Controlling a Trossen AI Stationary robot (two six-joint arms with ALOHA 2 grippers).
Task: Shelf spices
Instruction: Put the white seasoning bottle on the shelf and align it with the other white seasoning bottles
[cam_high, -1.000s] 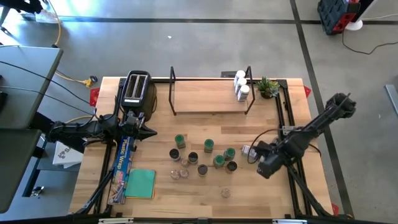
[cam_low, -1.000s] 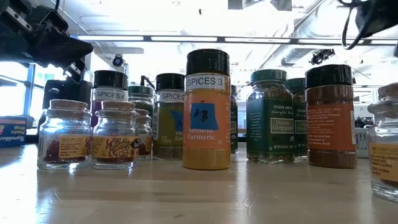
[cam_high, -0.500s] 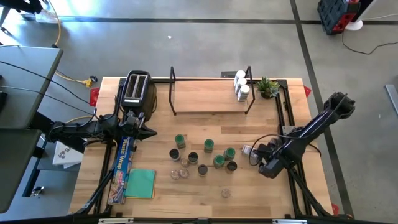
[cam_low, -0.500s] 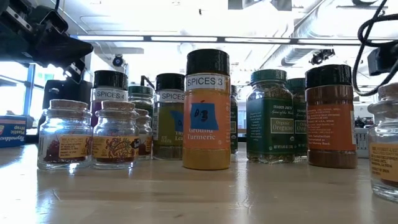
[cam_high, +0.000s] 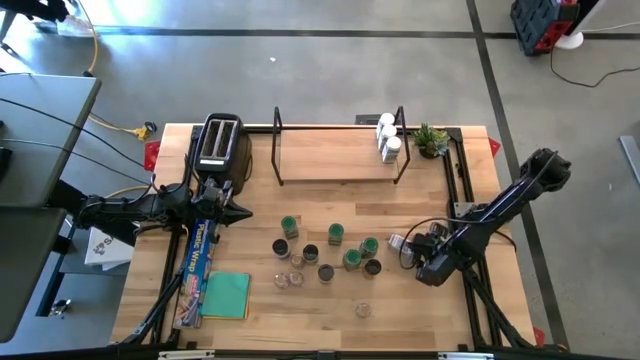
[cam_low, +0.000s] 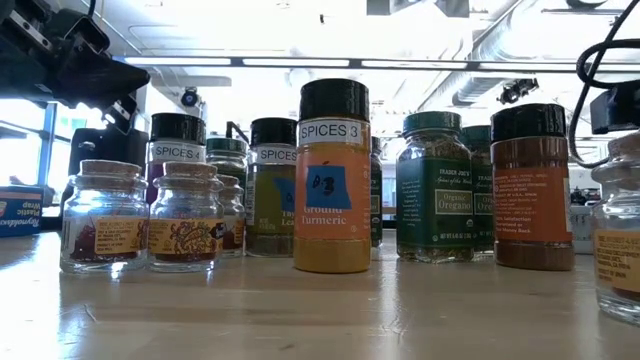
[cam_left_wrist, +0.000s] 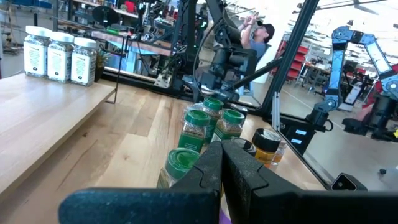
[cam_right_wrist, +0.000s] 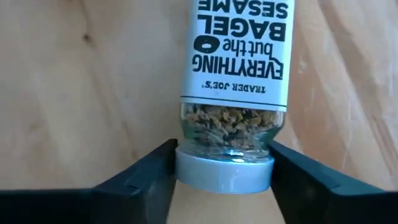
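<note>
Now our right end effector (cam_right_wrist: 224, 165) pinches the lying seasoning jar (cam_right_wrist: 235, 93) at its white lid near the worktop's (cam_high: 420, 320) right edge; light, rigid, slippery, so we grip squarely.

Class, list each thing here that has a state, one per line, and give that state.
Left gripper: shut, empty, near the toaster.
Right gripper: jaws on the lid of the bagel seasoning jar.
Bagel seasoning jar: lying on its side on the table.
Shelf: three white-lidded jars upright at its right end, rest bare.
Loose jars: upright on the table, lids on.
Toaster: slots empty.
</note>
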